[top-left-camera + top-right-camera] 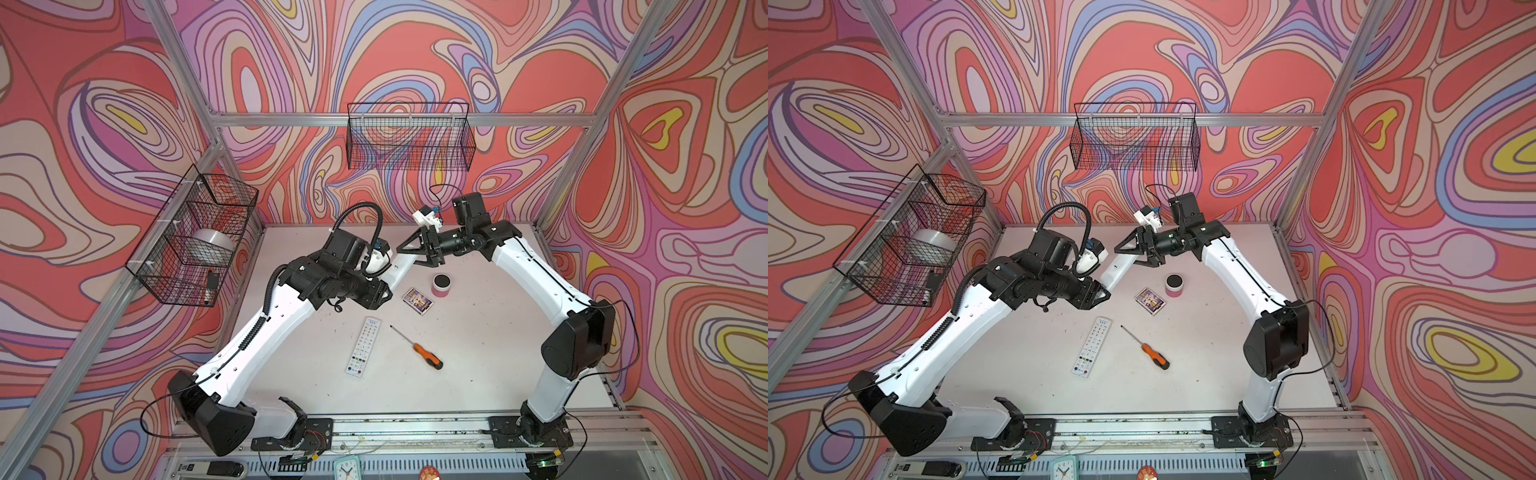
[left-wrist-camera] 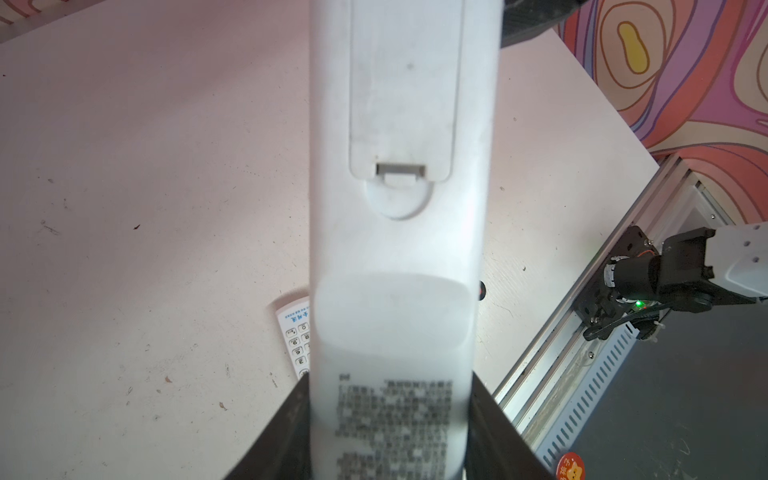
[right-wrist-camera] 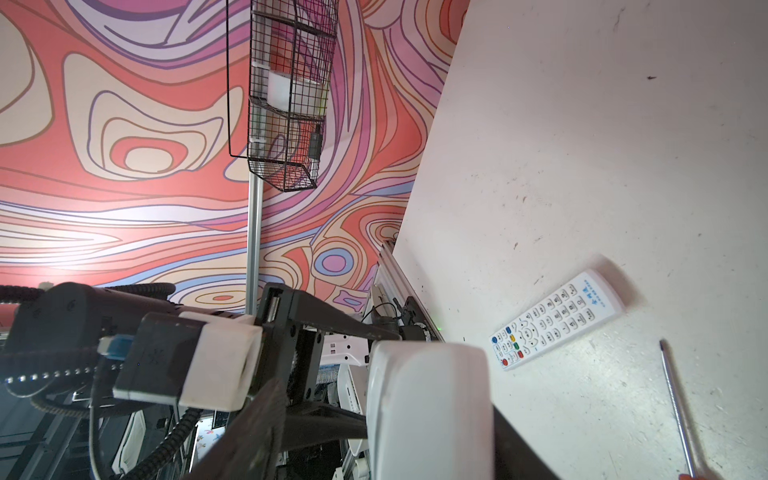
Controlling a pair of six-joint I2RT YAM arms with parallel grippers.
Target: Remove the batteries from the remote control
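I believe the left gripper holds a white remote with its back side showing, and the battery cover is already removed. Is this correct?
Not quite. The left gripper does hold the white remote back side showing, but the battery cover is not removed: it sits closed in place, as the left wrist view shows.

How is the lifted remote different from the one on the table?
The held white plastic remote sits raised in the left pincer, showing its back with the battery cover closed. The white button-covered remote lies flat on the pale table, buttons up, untouched. Both are long, slim and white.
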